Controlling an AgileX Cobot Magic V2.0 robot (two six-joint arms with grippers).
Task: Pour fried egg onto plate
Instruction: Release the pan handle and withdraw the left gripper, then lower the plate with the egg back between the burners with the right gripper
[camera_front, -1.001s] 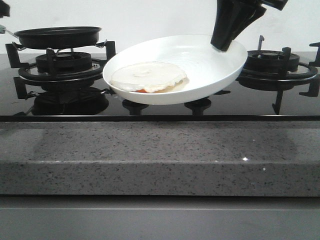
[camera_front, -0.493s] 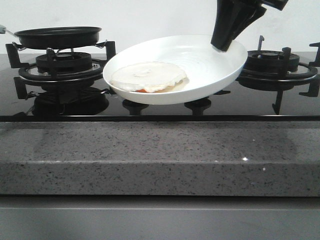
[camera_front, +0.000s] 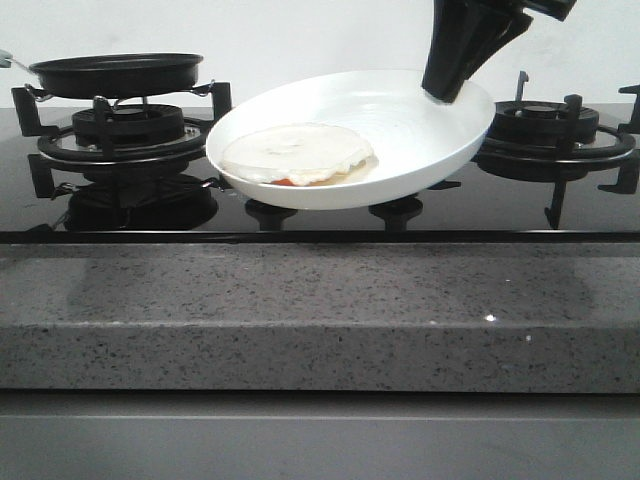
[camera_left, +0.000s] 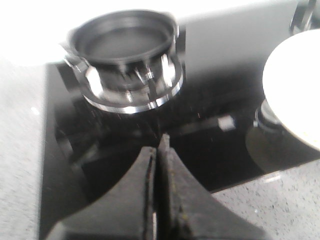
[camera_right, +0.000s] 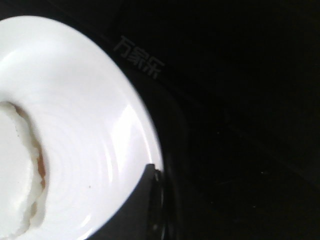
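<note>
The plate (camera_front: 400, 140) is a wide, shallow, glossy white round dish with a raised rim, held above the black glass hob (camera_front: 300, 215) and tilted, its low edge pointing toward the frying pan (camera_front: 117, 72). The fried egg (camera_front: 296, 152) lies flat and pale on the plate's low side, a thin orange-brown edge showing beneath; its long axis runs toward the pan. The right end effector (camera_front: 447, 88) grips the plate's far rim. The left end effector (camera_left: 157, 150) is clenched on nothing, fingers (camera_left: 172, 175) pressed together near the matte black pan, which sits on a burner grate (camera_front: 120, 140). The bench (camera_front: 320, 320) is speckled grey stone.
</note>
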